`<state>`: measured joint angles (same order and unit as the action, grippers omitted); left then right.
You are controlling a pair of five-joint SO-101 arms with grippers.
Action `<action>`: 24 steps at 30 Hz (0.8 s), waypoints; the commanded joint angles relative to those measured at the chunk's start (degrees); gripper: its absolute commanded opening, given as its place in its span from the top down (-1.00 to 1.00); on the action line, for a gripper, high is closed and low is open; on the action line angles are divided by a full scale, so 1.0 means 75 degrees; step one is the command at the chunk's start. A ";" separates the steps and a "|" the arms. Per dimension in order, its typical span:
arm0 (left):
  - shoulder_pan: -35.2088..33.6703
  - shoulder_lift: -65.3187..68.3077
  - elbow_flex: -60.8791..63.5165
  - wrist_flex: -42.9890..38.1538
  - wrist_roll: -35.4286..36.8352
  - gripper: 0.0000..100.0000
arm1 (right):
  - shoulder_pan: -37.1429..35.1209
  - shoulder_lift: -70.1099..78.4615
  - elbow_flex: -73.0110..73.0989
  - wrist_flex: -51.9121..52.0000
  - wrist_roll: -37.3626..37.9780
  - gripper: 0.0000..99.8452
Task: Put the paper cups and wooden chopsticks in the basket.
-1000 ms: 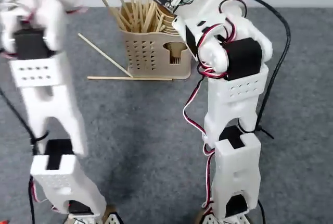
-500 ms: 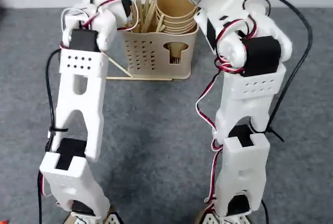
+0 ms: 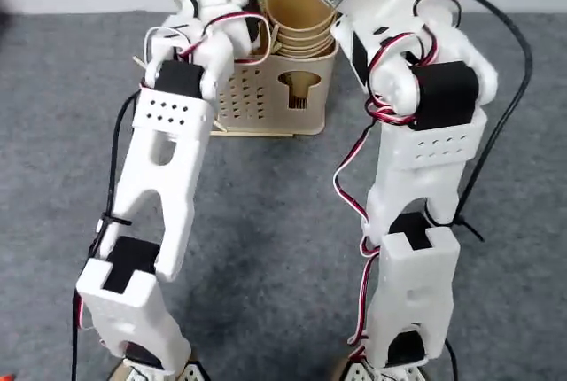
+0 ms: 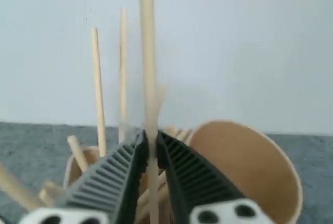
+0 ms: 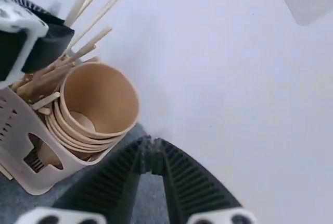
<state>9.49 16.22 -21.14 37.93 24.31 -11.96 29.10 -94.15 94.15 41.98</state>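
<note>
Left hand (image 4: 150,148): pinching one wooden chopstick (image 4: 147,52) between its ribbed jaws. The stick stands close to upright, and most of its length rises above the grip.
Where it hangs: over the basket (image 3: 266,89), on the side that holds the standing chopsticks (image 4: 97,94). The held stick's lower end dips in among them. I cannot tell whether it touches the bottom.
Paper cups (image 3: 297,18): nested in one stack and tilted, already inside the basket beside the sticks.
Right hand (image 5: 151,153): jaws pressed together with nothing between them, raised just beside the cup side of the basket.
Loose chopsticks (image 3: 261,134): two, flat on the grey tabletop (image 3: 266,248), one lying along the basket's front foot and touching it or very near it, the other slanting at the basket's left, partly hidden by the left arm.
Step in hand: by my reading, delivery of a chopstick. The cups look done.
Progress: late in the task, as I judge it. The held stick and the two on the tabletop are the leftovers I can see.
Next move calls for: easing the stick a little lower into the bundle, then spreading the jaws so it drops without tipping out.
After that: a low, flat pinch on the loose stick at the basket's front. It lies hard against the basket, so there is little room for the jaws.
</note>
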 commanded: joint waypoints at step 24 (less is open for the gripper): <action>-0.0316 -0.0188 0.0580 -0.0316 -0.1055 0.71 | 0.0076 -0.0615 -0.0316 0.0006 -0.0094 0.98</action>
<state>7.56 16.13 -16.57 31.96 19.12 -11.96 29.10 -94.15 94.15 41.80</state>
